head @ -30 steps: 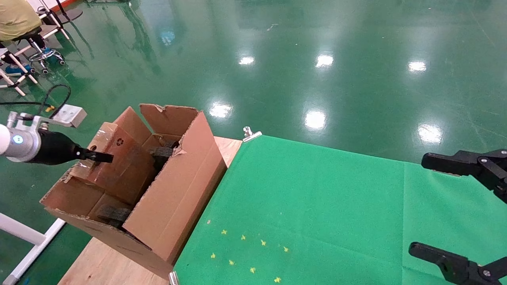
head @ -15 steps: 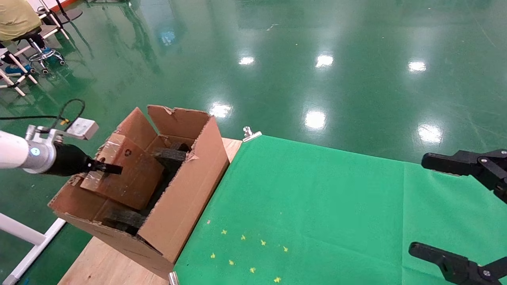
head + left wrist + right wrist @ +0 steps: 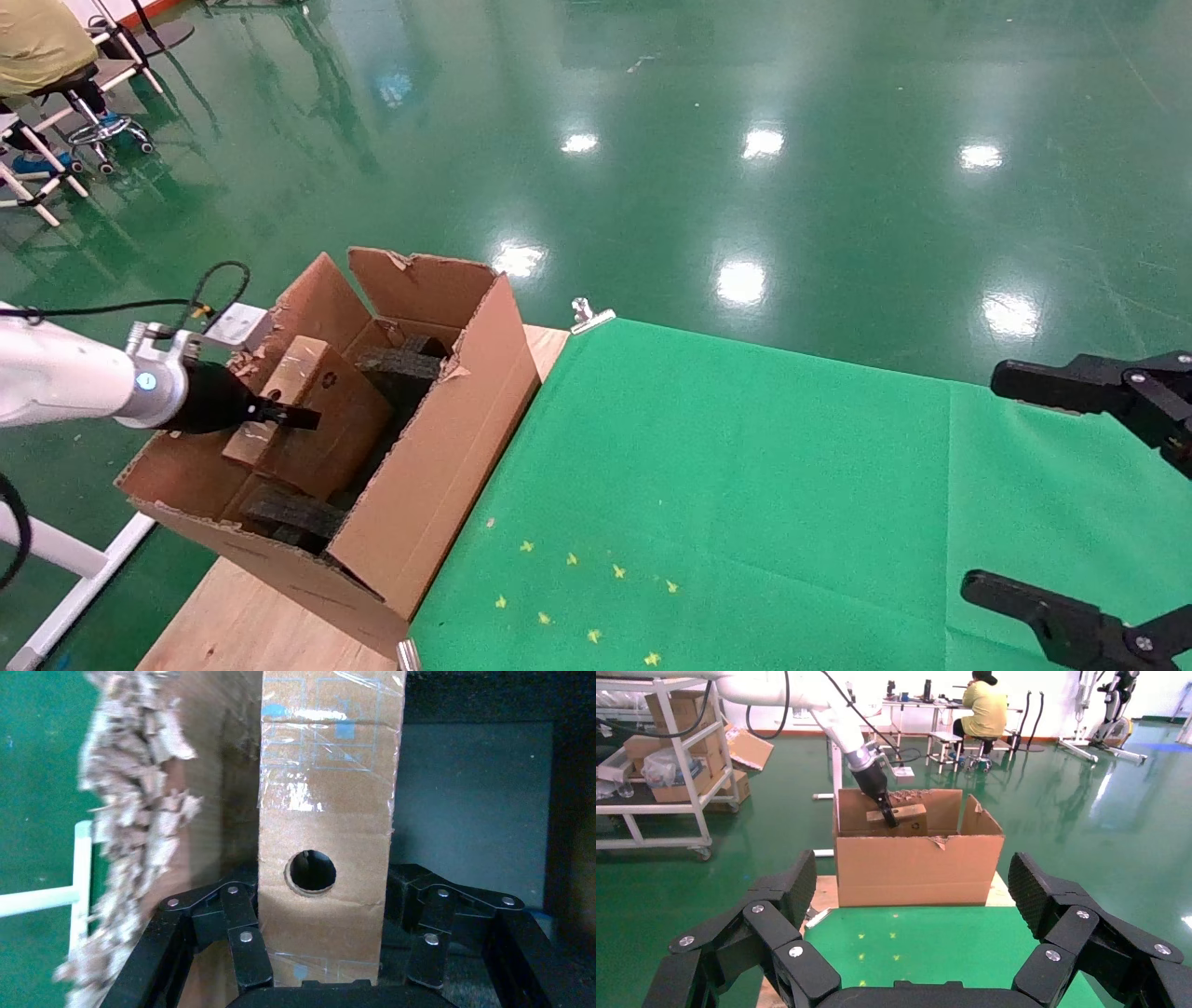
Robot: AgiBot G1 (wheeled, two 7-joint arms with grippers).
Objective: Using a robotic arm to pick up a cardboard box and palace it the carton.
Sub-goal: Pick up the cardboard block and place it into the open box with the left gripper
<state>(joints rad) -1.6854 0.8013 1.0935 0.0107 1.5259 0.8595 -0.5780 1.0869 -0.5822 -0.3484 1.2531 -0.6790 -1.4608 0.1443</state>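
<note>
One arm does the work here: your left gripper, on the silver-white robotic arm, is clamped on the cardboard box, its black fingers pressed against both broad sides just below the round hole, as the left wrist view shows. The box hangs tilted inside the open top of the carton, at the edge of the table, between the black foam blocks and close to the torn flap on the far side. Judged from this, it is not yet seated.

To finish well, you should lower slowly and level the box so its bottom face comes down flat, not corner first. Keep it off the ragged flap, which could catch an edge and twist it in the grip. Hold the clamp until the box is at rest, and only then let the fingers spread. Lift straight up to clear the carton walls.

Your right gripper is parked well apart over the green mat, fingers spread wide and holding nothing.
</note>
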